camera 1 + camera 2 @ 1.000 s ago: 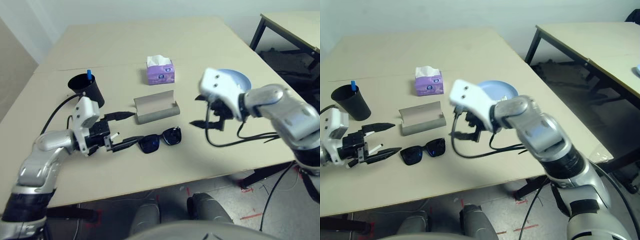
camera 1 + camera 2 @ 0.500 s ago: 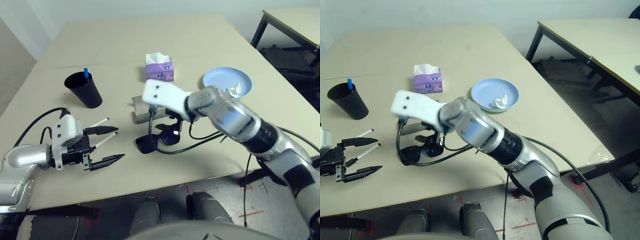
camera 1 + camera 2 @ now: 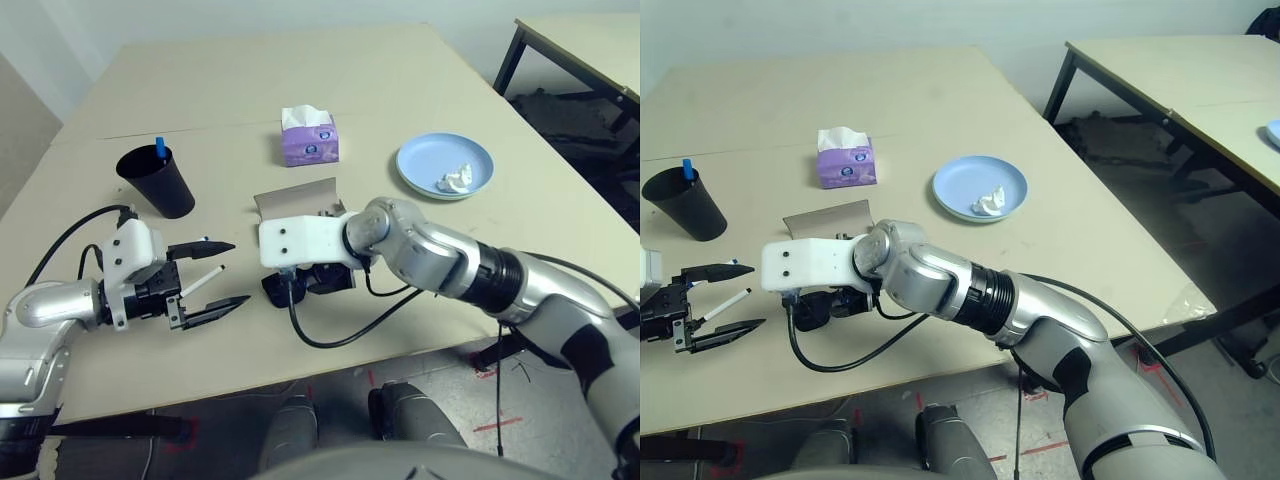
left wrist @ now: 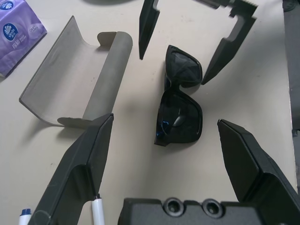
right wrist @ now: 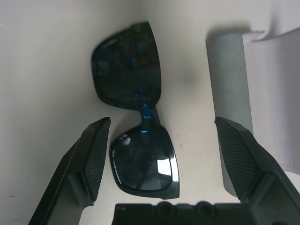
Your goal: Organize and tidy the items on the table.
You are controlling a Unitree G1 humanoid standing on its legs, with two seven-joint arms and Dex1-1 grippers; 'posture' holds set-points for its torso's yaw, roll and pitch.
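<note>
The black sunglasses [image 5: 136,108] lie folded on the table [image 3: 400,60], just in front of the open grey glasses case [image 3: 295,200]. My right gripper [image 5: 162,119] hovers over them, open, one finger on each side. My left gripper [image 3: 210,280] stands open to their left, facing them, with a thin white marker [image 3: 203,281] between its fingers. I cannot tell whether that marker rests on the table. A blue-capped marker stands in the black cup [image 3: 155,180]. The crumpled tissue [image 3: 455,180] lies in the light-blue plate [image 3: 420,160].
A purple tissue box [image 3: 308,140] stands behind the case. A seam line crosses the table behind the cup. A second table with dark legs [image 3: 1170,70] stands at the far right. A black cable loops from my right wrist over the table's front.
My right arm has swung from the right side across to the sunglasses and lowered over them. My left gripper has drawn back to the left. The camera has shifted.
</note>
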